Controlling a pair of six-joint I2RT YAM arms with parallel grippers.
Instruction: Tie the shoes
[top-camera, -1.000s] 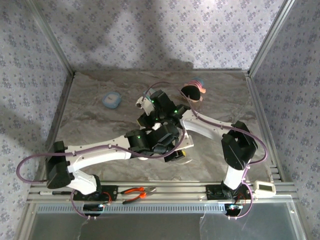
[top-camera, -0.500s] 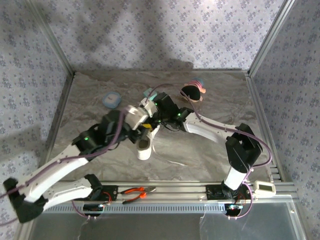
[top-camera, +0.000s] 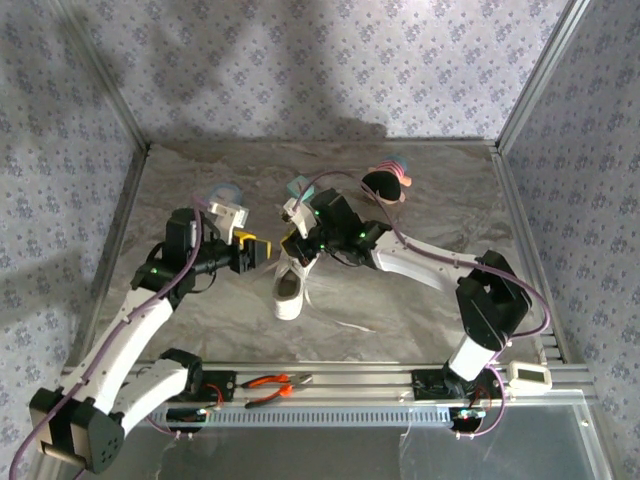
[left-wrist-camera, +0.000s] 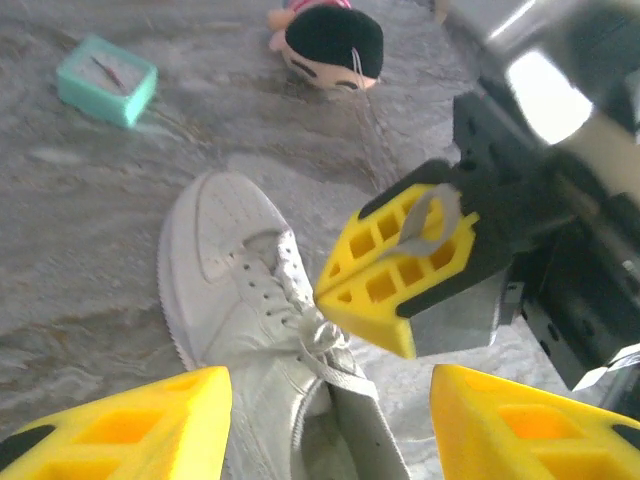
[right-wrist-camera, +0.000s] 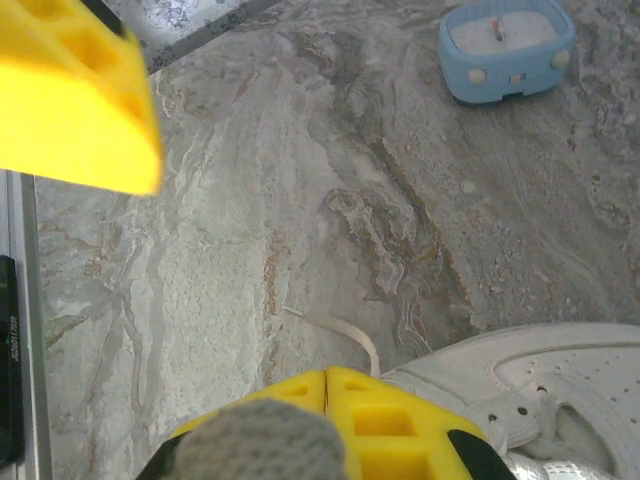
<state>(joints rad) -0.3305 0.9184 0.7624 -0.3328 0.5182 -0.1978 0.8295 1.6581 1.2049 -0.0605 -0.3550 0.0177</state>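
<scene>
The white sneaker (top-camera: 288, 290) lies mid-table with its toe toward the back. The left wrist view shows it (left-wrist-camera: 240, 290) with a small knot of laces (left-wrist-camera: 320, 335) over the tongue. My left gripper (top-camera: 262, 252) hovers just left of the shoe, jaws wide apart (left-wrist-camera: 330, 435) and nothing between them. My right gripper (top-camera: 298, 243) is at the shoe's far end, its yellow fingers pressed together (right-wrist-camera: 325, 378). It also appears in the left wrist view (left-wrist-camera: 370, 300) with a grey strip across it. A loose lace end (right-wrist-camera: 345, 328) runs out from under it on the table.
A black-headed plush (top-camera: 385, 185) lies at the back right. A teal box (top-camera: 298, 187) sits behind the shoe. A light blue round object (right-wrist-camera: 505, 45) sits back left, partly under the left arm (top-camera: 222, 193). Red-handled pliers (top-camera: 275, 382) rest on the front rail.
The left arm has swung left and back off the shoe, uncovering it, and its jaws have widened. The right gripper has stayed shut at the shoe's far end.
</scene>
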